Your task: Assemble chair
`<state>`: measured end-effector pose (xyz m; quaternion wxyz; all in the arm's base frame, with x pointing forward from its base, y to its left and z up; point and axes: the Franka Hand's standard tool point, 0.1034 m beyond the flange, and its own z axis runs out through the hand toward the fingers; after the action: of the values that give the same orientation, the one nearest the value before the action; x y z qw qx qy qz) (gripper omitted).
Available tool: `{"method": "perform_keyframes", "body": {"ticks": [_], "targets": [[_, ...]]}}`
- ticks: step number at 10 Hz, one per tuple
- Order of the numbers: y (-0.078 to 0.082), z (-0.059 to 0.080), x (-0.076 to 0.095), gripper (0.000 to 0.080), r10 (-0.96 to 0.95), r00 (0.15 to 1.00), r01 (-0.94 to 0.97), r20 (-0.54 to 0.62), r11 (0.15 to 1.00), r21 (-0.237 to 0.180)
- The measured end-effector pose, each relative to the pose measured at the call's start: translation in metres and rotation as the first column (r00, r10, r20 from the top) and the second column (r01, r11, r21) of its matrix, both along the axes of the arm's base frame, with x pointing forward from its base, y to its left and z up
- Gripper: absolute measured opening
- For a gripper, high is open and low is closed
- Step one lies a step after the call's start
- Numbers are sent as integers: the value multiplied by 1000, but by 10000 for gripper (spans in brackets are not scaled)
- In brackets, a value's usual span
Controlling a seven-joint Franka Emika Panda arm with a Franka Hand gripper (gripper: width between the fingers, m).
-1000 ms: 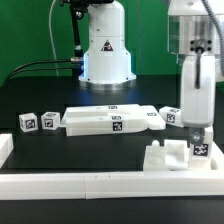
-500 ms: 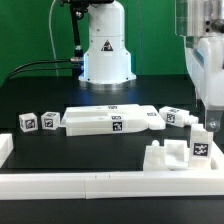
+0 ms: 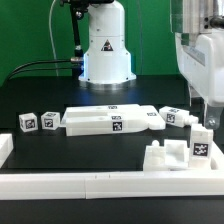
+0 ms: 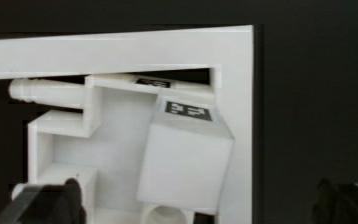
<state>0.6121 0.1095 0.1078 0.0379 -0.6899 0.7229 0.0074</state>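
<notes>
A black tabletop (image 3: 40,97) is bordered along its near edge by a long white rail (image 3: 100,186), and a green backdrop (image 3: 25,30) is seen behind.

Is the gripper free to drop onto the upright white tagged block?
Probably yes: the gripper hangs open above the upright white tagged block, nothing between; a notched white piece crowds one side.

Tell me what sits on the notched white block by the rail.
On the notched block, at the exterior view's right, stands a tagged upright piece; the joint beneath it is hidden.
</notes>
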Motion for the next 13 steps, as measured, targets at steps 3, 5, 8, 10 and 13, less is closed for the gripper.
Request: {"method": "perform_keyframes", "body": {"ticks": [3, 5, 8, 10, 13], "targets": [[22, 5, -24, 649, 146, 989, -146, -10, 989, 9], [20, 4, -23, 649, 185, 983, -185, -7, 983, 8], [21, -1, -52, 649, 111, 994, -111, -8, 994, 20], [32, -7, -98, 649, 63, 998, -62, -26, 998, 23], [36, -11, -104, 649, 70, 997, -70, -36, 997, 19]]}}
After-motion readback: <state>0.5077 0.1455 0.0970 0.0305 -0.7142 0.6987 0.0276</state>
